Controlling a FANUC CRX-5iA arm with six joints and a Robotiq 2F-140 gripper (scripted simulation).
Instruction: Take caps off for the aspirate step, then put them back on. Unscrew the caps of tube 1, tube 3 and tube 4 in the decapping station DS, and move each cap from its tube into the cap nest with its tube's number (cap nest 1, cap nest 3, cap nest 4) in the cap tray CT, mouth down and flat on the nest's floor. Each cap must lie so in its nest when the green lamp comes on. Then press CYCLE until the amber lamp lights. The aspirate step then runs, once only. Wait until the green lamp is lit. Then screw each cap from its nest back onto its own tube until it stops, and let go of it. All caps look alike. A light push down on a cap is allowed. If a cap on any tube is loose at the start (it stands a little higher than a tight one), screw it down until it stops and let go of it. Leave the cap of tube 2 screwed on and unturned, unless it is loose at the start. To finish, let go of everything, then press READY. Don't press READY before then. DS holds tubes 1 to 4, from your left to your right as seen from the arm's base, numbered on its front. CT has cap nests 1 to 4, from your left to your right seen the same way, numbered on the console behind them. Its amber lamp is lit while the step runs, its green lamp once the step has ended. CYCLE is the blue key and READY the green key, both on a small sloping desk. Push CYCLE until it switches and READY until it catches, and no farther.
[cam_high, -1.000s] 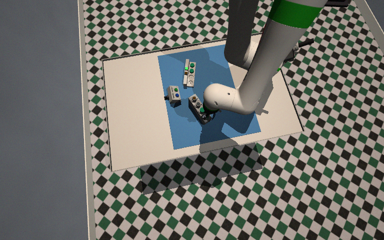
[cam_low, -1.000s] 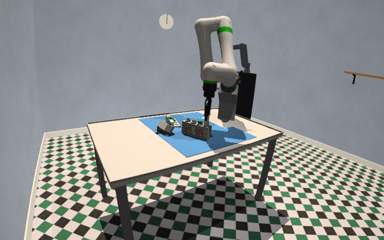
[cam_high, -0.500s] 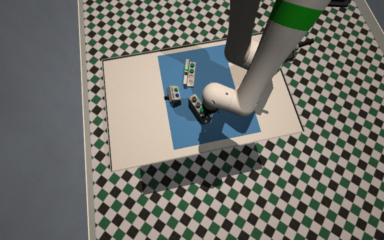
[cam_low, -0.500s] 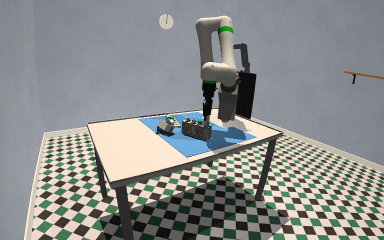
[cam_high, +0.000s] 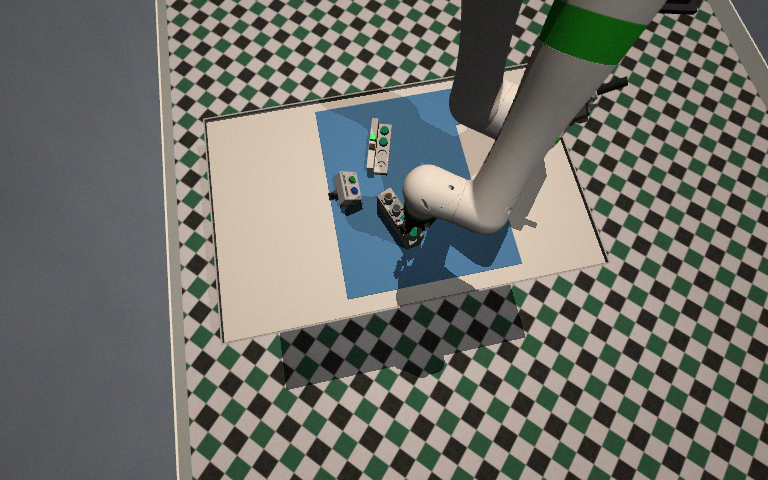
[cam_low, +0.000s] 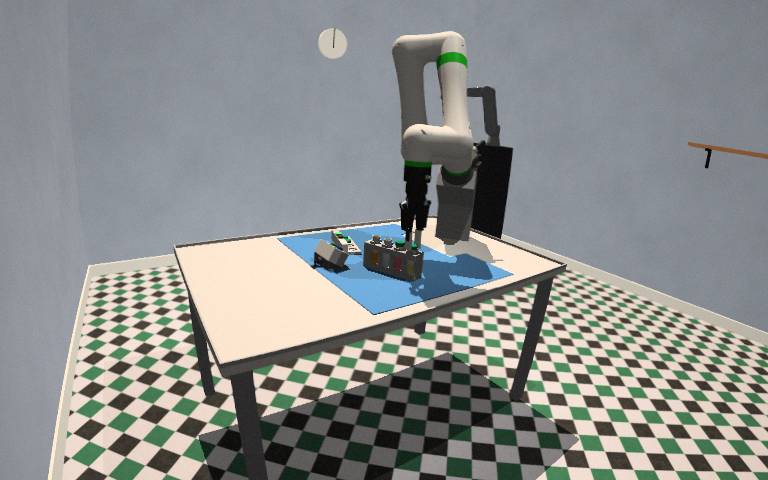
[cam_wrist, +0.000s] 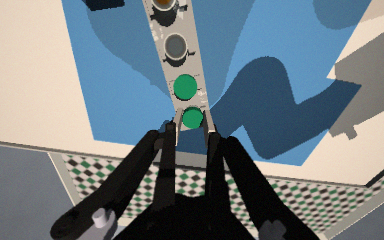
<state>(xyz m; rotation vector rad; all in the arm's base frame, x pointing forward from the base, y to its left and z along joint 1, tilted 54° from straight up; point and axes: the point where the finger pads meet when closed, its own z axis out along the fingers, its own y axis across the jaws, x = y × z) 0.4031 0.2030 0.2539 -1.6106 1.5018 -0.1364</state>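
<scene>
The decapping station (cam_high: 389, 219) (cam_low: 393, 264) (cam_wrist: 192, 63) stands on the blue mat. Tube 1 at its near end carries a green cap (cam_wrist: 192, 118) (cam_high: 415, 230) (cam_low: 414, 246). Tube 2 beside it is capped too (cam_wrist: 185, 86) (cam_low: 400, 243). Tube 3 (cam_wrist: 176, 46) (cam_high: 395, 209) and tube 4 (cam_wrist: 164, 2) (cam_high: 388, 196) stand uncapped. My gripper (cam_wrist: 193, 116) (cam_low: 412, 236) points straight down with its fingers on both sides of tube 1's cap, a sliver apart from it. The cap tray (cam_high: 382, 151) (cam_low: 352, 247) holds two green caps (cam_high: 384, 130) (cam_high: 383, 141); its other two nests are empty. Its green lamp (cam_high: 372, 136) is lit.
The small sloping desk (cam_high: 343, 182) (cam_low: 331, 253) with the green key (cam_high: 352, 178) and the blue key (cam_high: 354, 191) stands left of the station. The arm's elbow (cam_high: 436, 192) hangs over the station's right side. The table edge lies well past the station's near end.
</scene>
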